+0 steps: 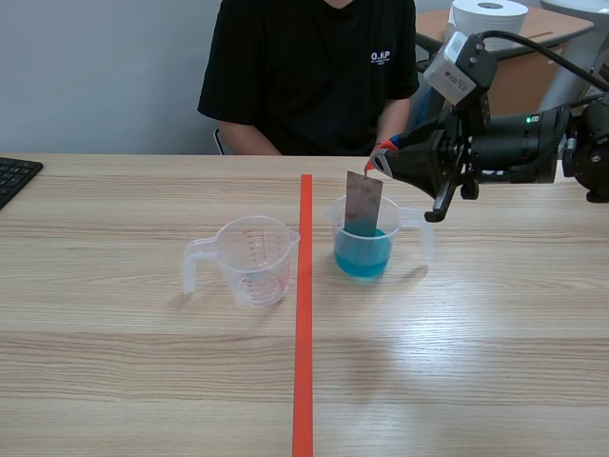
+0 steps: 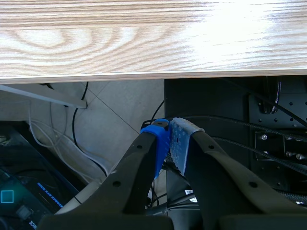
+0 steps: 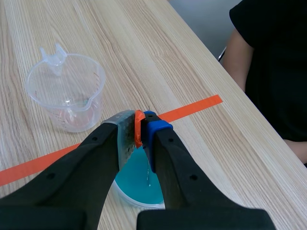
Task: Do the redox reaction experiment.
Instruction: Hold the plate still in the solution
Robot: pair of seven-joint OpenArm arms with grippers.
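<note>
A clear measuring cup (image 1: 364,249) with blue liquid stands just right of the tape line. A grey metal strip (image 1: 363,202) stands upright in it, its lower end in the liquid. My right gripper (image 1: 381,160) comes in from the right above the cup and is shut on the strip's red-orange top end (image 3: 138,125); the blue liquid (image 3: 139,189) lies below the fingers. An empty clear measuring cup (image 1: 253,259) (image 3: 67,91) stands left of the line. My left gripper (image 2: 170,139) is shut on nothing, below the table's front edge (image 2: 144,74), and does not show in the scene view.
An orange-red tape line (image 1: 303,314) runs down the table's middle. A person in a black shirt (image 1: 314,67) sits across the table. A keyboard corner (image 1: 14,176) lies at the far left. A paper roll (image 1: 487,14) stands on a desk behind.
</note>
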